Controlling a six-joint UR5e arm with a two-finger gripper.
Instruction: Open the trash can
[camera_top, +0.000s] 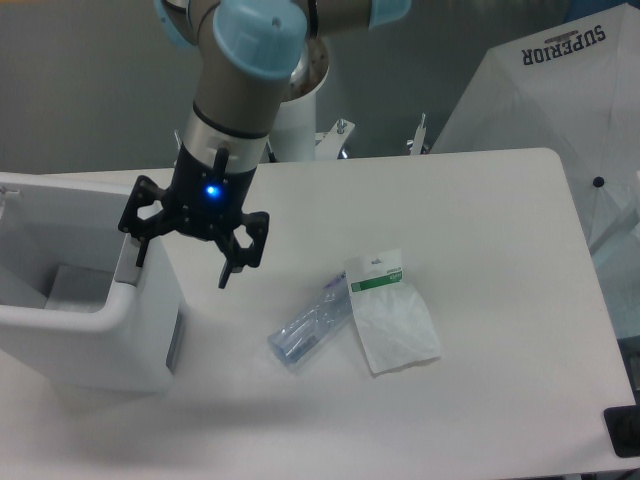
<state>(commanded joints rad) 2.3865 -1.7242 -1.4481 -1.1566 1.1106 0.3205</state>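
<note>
The trash can (120, 340) is a large white boxy bin at the table's left edge. Its top stands open and I see down into the hollow inside, where a pale shape lies at the bottom. The lid itself is out of view. My gripper (183, 264) hangs over the bin's right rim with its black fingers spread open and nothing between them. One fingertip (141, 255) sits just above the grey tab area on the rim; the other fingertip (224, 276) hangs over the table to the right of the bin.
A clear plastic bottle (308, 328) lies on its side mid-table. Beside it lies a white plastic packet (392, 318) with a green label. A white umbrella-like canopy (560, 90) stands at the far right, beyond the table edge.
</note>
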